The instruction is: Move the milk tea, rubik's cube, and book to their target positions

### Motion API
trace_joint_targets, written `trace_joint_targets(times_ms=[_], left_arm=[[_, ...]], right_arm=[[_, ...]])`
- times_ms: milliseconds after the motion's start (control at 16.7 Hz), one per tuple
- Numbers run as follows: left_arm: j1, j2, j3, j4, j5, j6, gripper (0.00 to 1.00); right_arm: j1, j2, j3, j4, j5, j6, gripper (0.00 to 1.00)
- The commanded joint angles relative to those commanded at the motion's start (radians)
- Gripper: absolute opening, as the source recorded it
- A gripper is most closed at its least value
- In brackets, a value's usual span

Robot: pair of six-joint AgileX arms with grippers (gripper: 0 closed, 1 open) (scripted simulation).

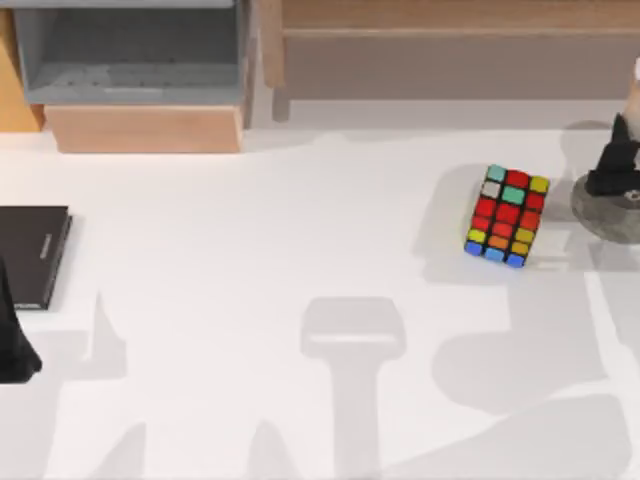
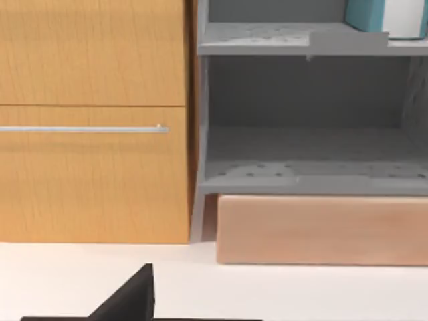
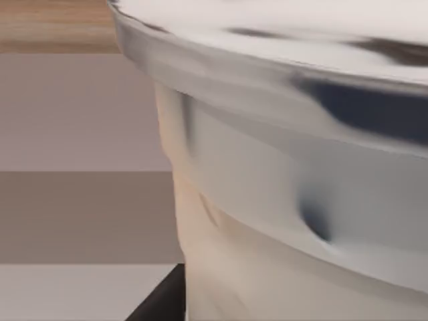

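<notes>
White tabletop | right gripper at right edge over grey disc — milk tea directly before it, grasp state indeterminate | rubik's cube just leftward | left gripper parked far left.

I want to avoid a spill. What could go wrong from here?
The right pincer is at the table's right edge, over the grey disc, with the milk tea very close to its camera; a loose grip might tip it. The rubik's cube stands near, so a sweep leftward could knock it.
</notes>
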State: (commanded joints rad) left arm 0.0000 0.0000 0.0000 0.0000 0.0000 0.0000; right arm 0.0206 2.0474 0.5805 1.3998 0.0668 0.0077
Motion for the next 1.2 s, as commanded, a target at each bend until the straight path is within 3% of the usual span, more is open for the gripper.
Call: trace_joint_targets(times_ms=[780, 1200], left_arm=[[0.0, 0.0, 0.0, 0.0, 0.0, 0.0, 1.0], [0.0, 0.0, 0.0, 0.0, 0.0, 0.0, 1.0]], right_arm=[[0.0, 0.0, 0.0, 0.0, 0.0, 0.0, 0.98], [0.0, 0.0, 0.0, 0.0, 0.0, 0.0, 1.0]])
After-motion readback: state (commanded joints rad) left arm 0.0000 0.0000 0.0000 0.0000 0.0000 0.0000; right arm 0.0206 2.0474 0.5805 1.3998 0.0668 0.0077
